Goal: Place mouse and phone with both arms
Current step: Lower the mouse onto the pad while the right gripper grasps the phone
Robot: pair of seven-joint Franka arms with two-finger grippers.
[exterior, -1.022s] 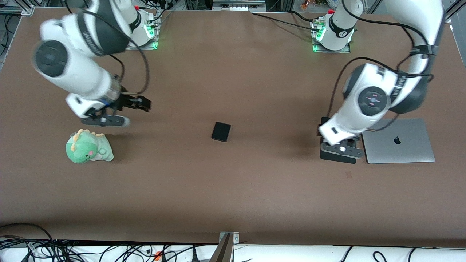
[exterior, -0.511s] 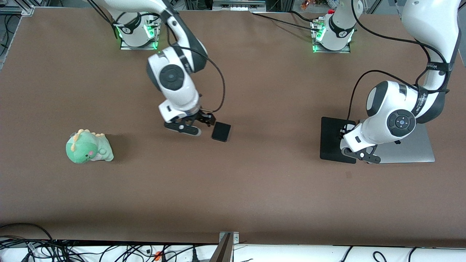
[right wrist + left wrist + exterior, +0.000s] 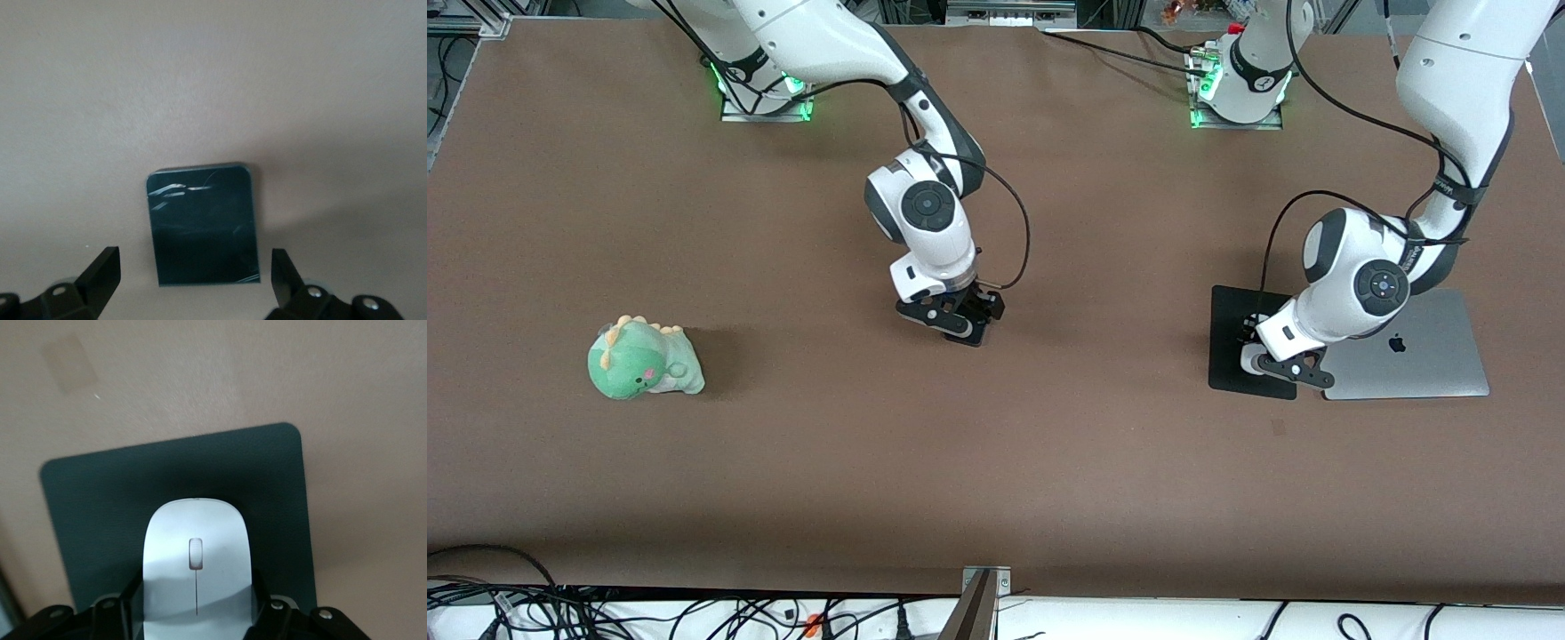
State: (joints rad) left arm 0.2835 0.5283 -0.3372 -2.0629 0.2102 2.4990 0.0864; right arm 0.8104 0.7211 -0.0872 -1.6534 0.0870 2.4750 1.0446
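Observation:
The white mouse (image 3: pixel 197 567) sits between the fingers of my left gripper (image 3: pixel 197 595), which is shut on it. The gripper holds it low over the black mouse pad (image 3: pixel 93 500); I cannot tell whether it touches. In the front view the left gripper (image 3: pixel 1273 363) is over the pad (image 3: pixel 1227 333), at the pad's edge beside the laptop. The black phone (image 3: pixel 203 223) lies flat on the table. My right gripper (image 3: pixel 193 270) is open, its fingers either side of the phone's end and apart from it. In the front view the right gripper (image 3: pixel 959 320) covers most of the phone.
A closed silver laptop (image 3: pixel 1414 351) lies beside the mouse pad at the left arm's end. A green dinosaur plush (image 3: pixel 643 360) sits toward the right arm's end. A faint patch (image 3: pixel 70 363) marks the brown table (image 3: pixel 996 462).
The right arm swung from near the plush to the middle of the table and now has its open gripper over the phone. The left arm changed pose; its gripper stayed over the pad.

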